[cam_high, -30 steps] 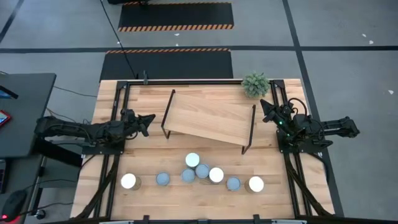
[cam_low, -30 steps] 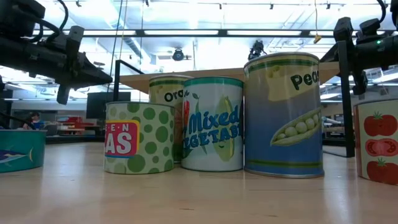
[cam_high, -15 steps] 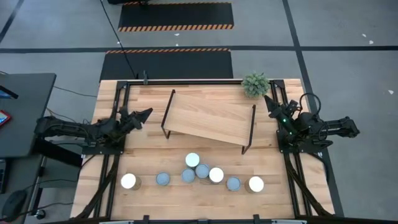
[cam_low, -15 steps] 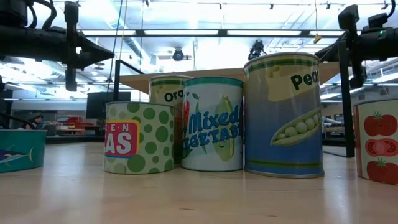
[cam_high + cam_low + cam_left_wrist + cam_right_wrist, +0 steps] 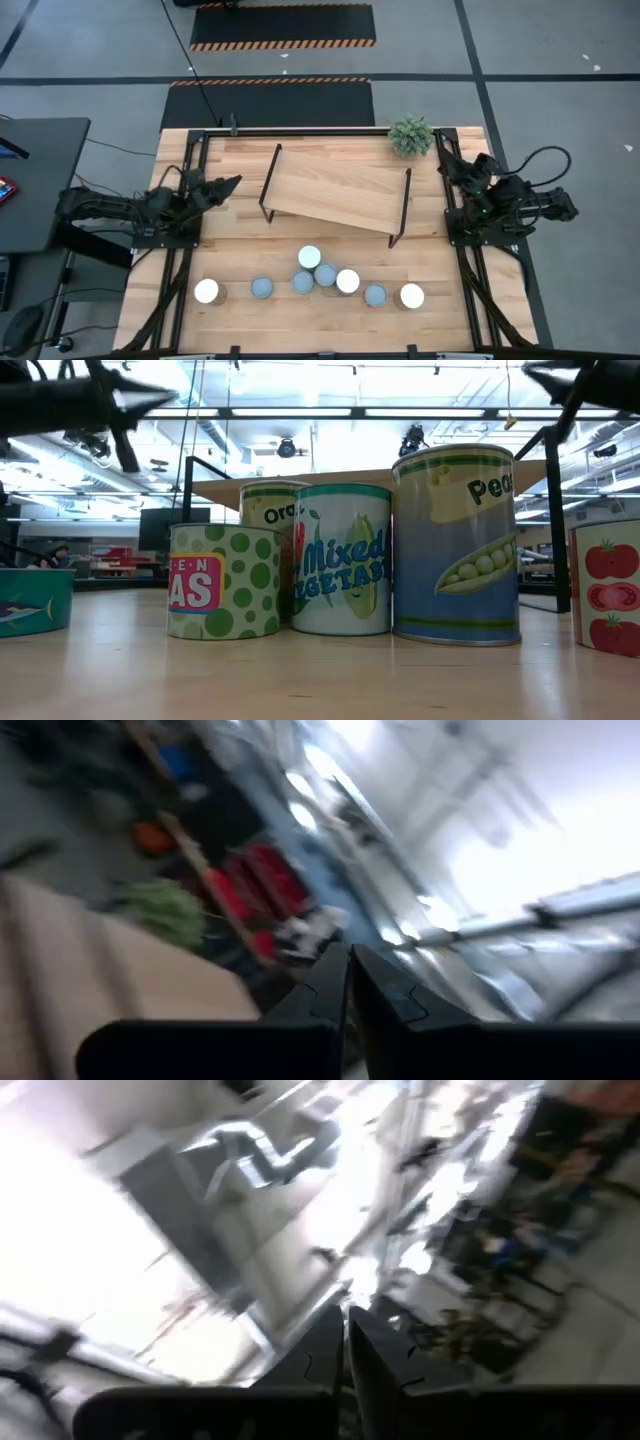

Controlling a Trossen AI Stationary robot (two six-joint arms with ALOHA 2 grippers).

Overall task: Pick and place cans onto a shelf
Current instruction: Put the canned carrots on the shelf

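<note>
From above, the left tool (image 5: 232,182) sat at the worktop's (image 5: 240,245) left edge, pointing toward the shelf (image 5: 335,190); its wrist camera showed the two fingers (image 5: 325,985) pressed together, holding nothing. The shelf, a light-wood board on thin black legs, stood skewed across the middle of the worktop with nothing on it. Eight round can tops showed in front of it, none touching the shelf: a white-topped can (image 5: 207,291) far left, a grey-blue one (image 5: 262,288) beside it, a tight cluster (image 5: 322,272) in the centre, then two more ending in another white-topped can (image 5: 411,296). Only the table-level camera revealed labels: a teal fish can (image 5: 32,614), a green-dotted can (image 5: 223,581), a mixed vegetables can (image 5: 341,558), a tall peas can (image 5: 456,544) and a tomato can (image 5: 606,587). A small potted plant (image 5: 410,135) stood at the back right corner, just beside the right tool (image 5: 442,159), whose fingers (image 5: 330,1345) its own camera showed closed and empty.
</note>
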